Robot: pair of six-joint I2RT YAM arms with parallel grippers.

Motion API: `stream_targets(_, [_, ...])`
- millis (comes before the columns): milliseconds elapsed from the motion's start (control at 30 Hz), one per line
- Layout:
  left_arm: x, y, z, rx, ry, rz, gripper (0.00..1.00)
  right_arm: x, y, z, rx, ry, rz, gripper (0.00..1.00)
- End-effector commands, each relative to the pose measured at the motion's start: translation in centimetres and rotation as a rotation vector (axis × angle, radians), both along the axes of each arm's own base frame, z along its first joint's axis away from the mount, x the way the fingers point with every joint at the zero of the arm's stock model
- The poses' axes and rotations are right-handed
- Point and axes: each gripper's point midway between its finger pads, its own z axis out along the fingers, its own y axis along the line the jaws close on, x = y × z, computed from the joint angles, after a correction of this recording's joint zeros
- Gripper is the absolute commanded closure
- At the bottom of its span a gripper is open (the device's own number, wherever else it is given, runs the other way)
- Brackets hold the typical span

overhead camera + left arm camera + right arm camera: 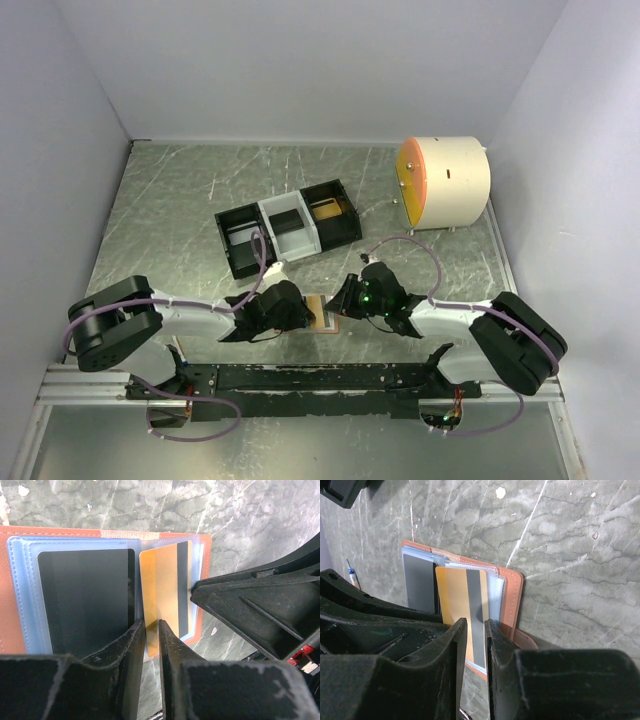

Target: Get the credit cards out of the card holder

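The card holder (323,311) lies open on the table between my two grippers, salmon-pink (75,532) with pale blue pockets (512,594). A dark grey credit card (85,600) (419,582) sits in one pocket. An orange card with a dark stripe (165,580) (452,595) sticks partly out of the other pocket, slightly askew. My left gripper (151,625) (303,312) is nearly shut, and the orange card's near corner shows in the slit. My right gripper (476,622) (346,304) is also nearly shut, its tips at the holder's right edge over the same card. Whether either pinches anything is unclear.
A black-and-grey three-compartment tray (262,226) lies behind the holder, with something tan in its right bin. A cream drum with an orange face (445,182) stands at the back right. White walls close in the table. A metal rail (300,378) runs along the near edge.
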Motion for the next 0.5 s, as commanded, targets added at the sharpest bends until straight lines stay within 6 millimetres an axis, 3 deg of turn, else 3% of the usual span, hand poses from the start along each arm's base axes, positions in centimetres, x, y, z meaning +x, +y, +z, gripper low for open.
stream_targets(0, [0.2,-2.2,2.6,-0.133,-0.031,-0.026,0.72,-4.0,-2.9,-4.5,-0.132,0.167,0.024,0.78])
stream_targets(267, [0.3,-2.8,3.9,-0.242,-0.069,-0.025,0.74,-4.4,-2.7,-4.7,-0.108,0.182,0.036,0.78])
stream_targets(467, [0.1,-2.5,3.6,-0.249,-0.057,-0.023,0.9,-4.2,-3.0,-4.7,-0.119,0.179,0.022,0.77])
